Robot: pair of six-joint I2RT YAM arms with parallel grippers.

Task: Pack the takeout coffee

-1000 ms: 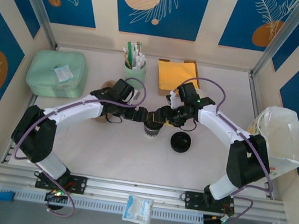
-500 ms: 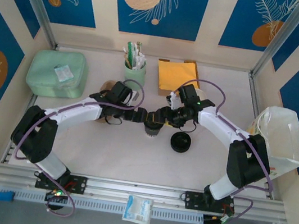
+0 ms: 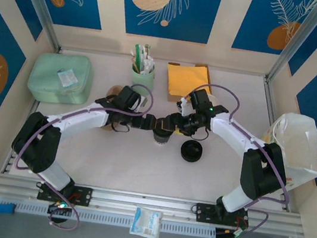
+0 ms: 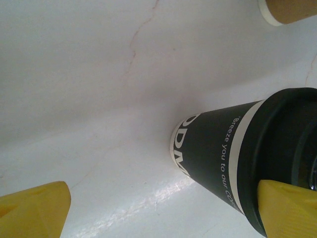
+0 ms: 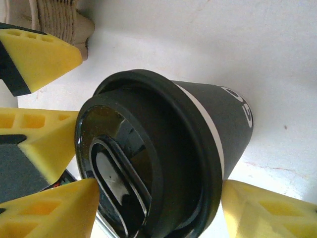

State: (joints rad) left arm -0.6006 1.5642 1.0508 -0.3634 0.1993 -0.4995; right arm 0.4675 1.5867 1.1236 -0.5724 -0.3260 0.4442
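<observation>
Far L of the left gripper (image 3: 147, 123), well apart, we see a mint-green soft zip case (image 3: 61, 77). Behind that gripper is a pale green tub (image 3: 143, 71) stuffed w/ sachets and sticks.

The left gripper lies low over the white table (image 3: 110, 159), pointing R at the takeout coffee cup (image 3: 162, 136), a dark grey paper cup w/ white print and a black plastic lid. Its yellow foam fingers (image 4: 34, 208) are spread wide. In its wrist cam one pad sits off to the side w/ bare table btw it and the cup. The other pad is right at the lid rim and looks to be touching. So the jaws are apart and there's no grip. Beyond the fingertips we see a brown paper cup w/ white rim (image 4: 290, 9), apart from the dark one.

The takeout coffee cup stands upright on the table btw both grippers, directly ahead of each set of fingertips. Past the L pads, the R wrist cam shows a stack of beige moulded-pulp carriers (image 5: 54, 22).

The right gripper (image 3: 172, 123) points in from the R. Its yellow pads (image 5: 262, 213) straddle the lid, one each side, at or v. near the rim. We cannot tell if they clamp it or sit just off.

Just near-side and R of that gripper a spare black round lid (image 3: 192, 151) lies on the table, close to the cup but not touching. Behind it is an orange padded envelope (image 3: 188, 81). Far R, at the table edge, is a white plastic bag (image 3: 295, 150).
</observation>
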